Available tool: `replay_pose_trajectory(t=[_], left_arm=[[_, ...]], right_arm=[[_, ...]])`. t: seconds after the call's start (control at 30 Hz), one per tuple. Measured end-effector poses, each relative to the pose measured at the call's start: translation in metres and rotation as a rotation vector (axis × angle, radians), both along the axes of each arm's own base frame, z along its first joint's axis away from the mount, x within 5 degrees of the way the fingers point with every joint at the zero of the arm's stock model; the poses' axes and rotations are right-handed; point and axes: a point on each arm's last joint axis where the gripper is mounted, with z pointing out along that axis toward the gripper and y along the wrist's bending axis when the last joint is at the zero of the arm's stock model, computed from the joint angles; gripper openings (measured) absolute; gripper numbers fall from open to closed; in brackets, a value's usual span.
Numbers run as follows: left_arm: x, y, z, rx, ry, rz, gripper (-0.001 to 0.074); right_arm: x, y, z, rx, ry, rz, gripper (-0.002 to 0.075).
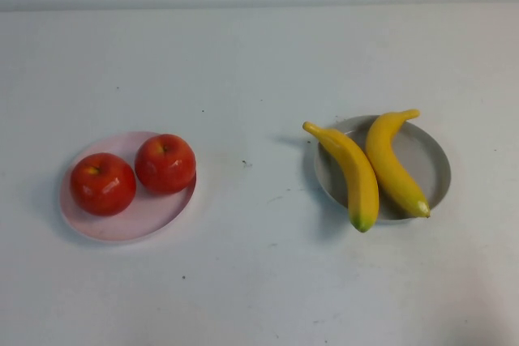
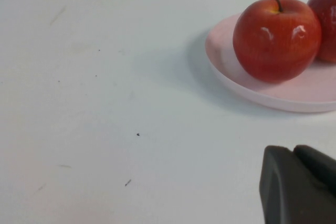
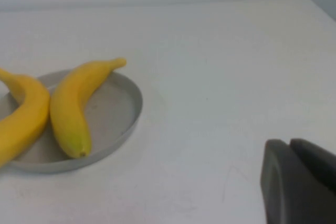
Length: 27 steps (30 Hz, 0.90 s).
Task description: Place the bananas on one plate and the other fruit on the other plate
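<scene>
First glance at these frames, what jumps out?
Two red apples sitting side by side on the pink plate at the table's left, and two bananas lying across the grey plate at the right. Neither arm shows from above; the left gripper sits off the pink plate, the right gripper off the grey one, both holding nothing.

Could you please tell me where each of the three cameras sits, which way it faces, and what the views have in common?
High view: raised on the robot's side, angled down at the table; no arm shows.
Left wrist view: on the left arm, low, facing the pink plate and apples; left gripper at the corner.
Right wrist view: on the right arm, facing the grey plate and bananas; right gripper at the corner.
Shared: each wrist view's plate also appears in the high view.
</scene>
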Motion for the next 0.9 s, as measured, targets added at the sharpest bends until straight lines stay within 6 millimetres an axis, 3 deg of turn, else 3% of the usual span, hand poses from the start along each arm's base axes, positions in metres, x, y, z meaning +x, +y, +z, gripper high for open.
replay_pose_trajectory(t=[0.13, 0.3, 0.9], left_arm=[[0.0, 0.0, 0.0, 0.0, 0.0, 0.0, -0.0001], [0.0, 0.0, 0.0, 0.0, 0.0, 0.0, -0.0001], [0.0, 0.0, 0.0, 0.0, 0.0, 0.0, -0.0001]], right_arm=[[-0.008, -0.001, 0.003, 0.003, -0.071, -0.004, -0.0016], [-0.016, 0.0, -0.006, 0.0, 0.0, 0.012, -0.0015], [-0.017, 0.003, -0.011, -0.004, 0.058, 0.059, -0.0015]])
